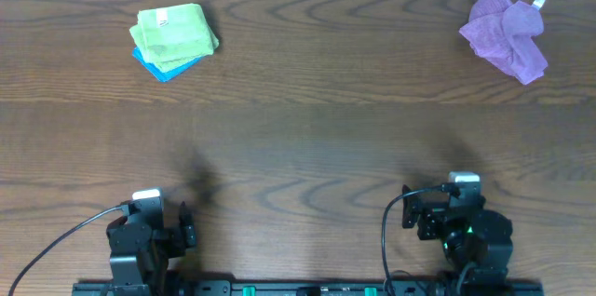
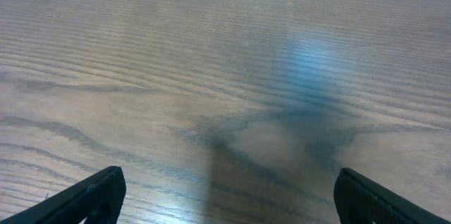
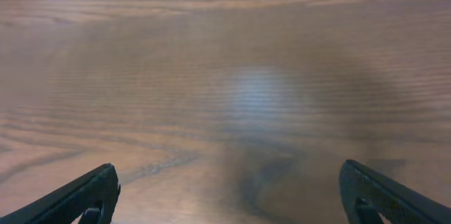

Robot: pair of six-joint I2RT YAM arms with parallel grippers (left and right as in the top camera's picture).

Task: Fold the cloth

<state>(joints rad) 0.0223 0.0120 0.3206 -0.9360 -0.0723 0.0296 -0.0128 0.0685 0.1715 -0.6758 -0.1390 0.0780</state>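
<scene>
Looking down at a dark brown table (image 1: 307, 138) with long wavy wood grain, smooth and a bit glossy going by the pale glare patches in both wrist views. Can spot the cloth (image 1: 174, 35) way up in the far-left corner, well apart from both arms: lime green, fuzzy microfibre, bunched into a chunky, roughly square stack with soft rounded edges and layers showing along the near side. Has a small white label (image 1: 162, 20) with red print at its far edge. Sits right on top of a blue cloth (image 1: 160, 68), just a flat blue corner poking out at the near-left. Over in the far-right corner, got a purple cloth (image 1: 506, 31), totally crumpled into a lumpy heap, little white tag (image 1: 538, 2) sticking out. Down at the near edge, seeing the left gripper (image 2: 229, 199) with jaws spread wide over bare wood, hard black fingers (image 2: 95, 196) tapering to blunt wedges. Same deal for the right gripper (image 3: 229, 196): spread wide, gripping nothing, only tabletop in front. No contact with the table, both are held above it.
</scene>
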